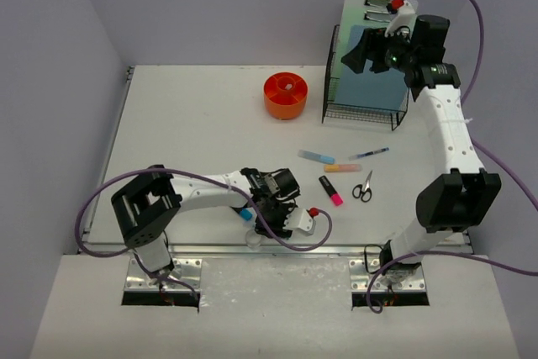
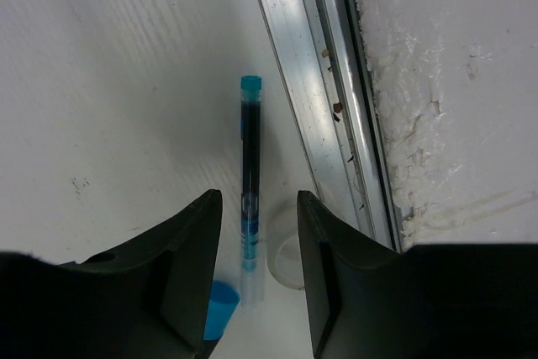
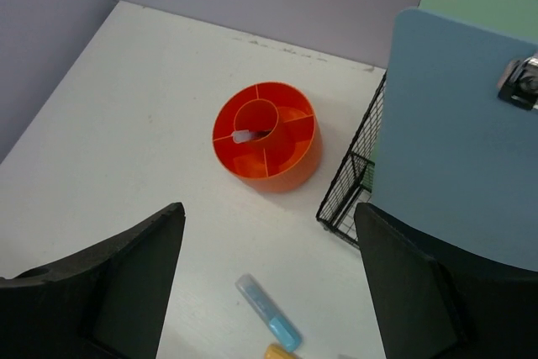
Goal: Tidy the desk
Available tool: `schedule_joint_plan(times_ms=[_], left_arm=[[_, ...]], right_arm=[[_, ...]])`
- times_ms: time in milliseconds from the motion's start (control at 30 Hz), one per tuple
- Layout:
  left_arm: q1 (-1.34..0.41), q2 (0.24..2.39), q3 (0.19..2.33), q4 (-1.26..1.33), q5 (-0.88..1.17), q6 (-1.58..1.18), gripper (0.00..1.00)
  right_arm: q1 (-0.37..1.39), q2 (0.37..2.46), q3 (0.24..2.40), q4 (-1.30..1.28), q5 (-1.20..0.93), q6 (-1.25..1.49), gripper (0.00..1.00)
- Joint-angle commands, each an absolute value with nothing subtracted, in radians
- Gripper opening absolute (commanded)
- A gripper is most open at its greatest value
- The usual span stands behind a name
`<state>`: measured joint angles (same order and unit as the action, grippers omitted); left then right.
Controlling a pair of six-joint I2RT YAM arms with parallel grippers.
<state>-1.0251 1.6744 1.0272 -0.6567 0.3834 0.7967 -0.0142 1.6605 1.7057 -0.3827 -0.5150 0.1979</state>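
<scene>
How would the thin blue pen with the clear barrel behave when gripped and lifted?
The thin blue pen looks round and smooth, so it may roll toward the silver metal rail if nudged sideways. It seems stiff and light, probably easy to lift. The left gripper straddles its near half, so the far end might dip when raised.

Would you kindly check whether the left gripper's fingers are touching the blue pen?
Apart. The left wrist view shows bare desk either side of the blue pen, separating it from both fingers of the left gripper.
</scene>
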Motion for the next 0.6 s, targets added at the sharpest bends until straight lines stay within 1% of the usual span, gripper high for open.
schedule_joint_plan(times_ms=[0, 367, 433, 500, 567], left_arm=[[-1.042, 1.721, 1.106, -0.680, 0.364, 0.824, 0.39], [-1.071, 1.858, 1.128, -0.643, 0.298, 0.812, 0.34], [-1.084, 1.874, 1.125, -0.640, 0.283, 0.815, 0.32], [-1.089, 1.889, 1.121, -0.638, 0.270, 0.821, 0.28], [-1.092, 1.904, 1.120, -0.635, 0.243, 0.837, 0.18]], right_arm=[[-0.039, 1.628, 1.654, -0.420, -0.602, 0.225, 0.82], [-0.084, 1.600, 1.610, -0.403, -0.639, 0.223, 0.82], [-0.094, 1.600, 1.613, -0.403, -0.644, 0.220, 0.82], [-0.100, 1.602, 1.614, -0.402, -0.645, 0.219, 0.82], [-0.106, 1.604, 1.618, -0.406, -0.650, 0.218, 0.81]])
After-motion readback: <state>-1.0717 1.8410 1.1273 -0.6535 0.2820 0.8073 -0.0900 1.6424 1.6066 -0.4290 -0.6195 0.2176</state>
